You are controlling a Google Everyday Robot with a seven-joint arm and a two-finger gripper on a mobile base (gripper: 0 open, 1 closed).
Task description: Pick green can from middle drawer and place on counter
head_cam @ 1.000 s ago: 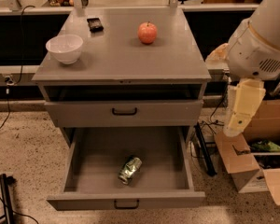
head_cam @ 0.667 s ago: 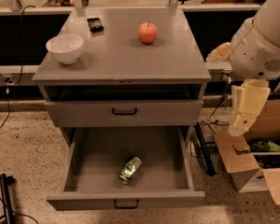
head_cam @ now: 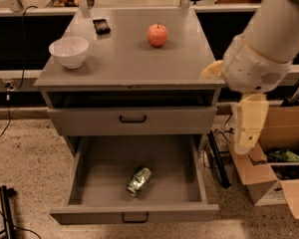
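Observation:
The green can (head_cam: 139,180) lies on its side on the floor of the open middle drawer (head_cam: 89,173), near the front centre. The drawer is pulled out fully, its black handle at the front. The counter (head_cam: 134,59) is the grey cabinet top above. My gripper (head_cam: 249,126) hangs down from the white arm to the right of the cabinet, beside the drawer's right side. It is well apart from the can and holds nothing that shows.
On the counter stand a white bowl (head_cam: 69,51) at the left, a red apple (head_cam: 157,34) at the back, and a small black object (head_cam: 101,25). A closed drawer front (head_cam: 132,119) sits above the open one. Cardboard boxes (head_cam: 276,178) lie on the floor at the right.
My arm and gripper have shifted a little to the left and down, closer to the cabinet's right side. The can and the drawer have not moved.

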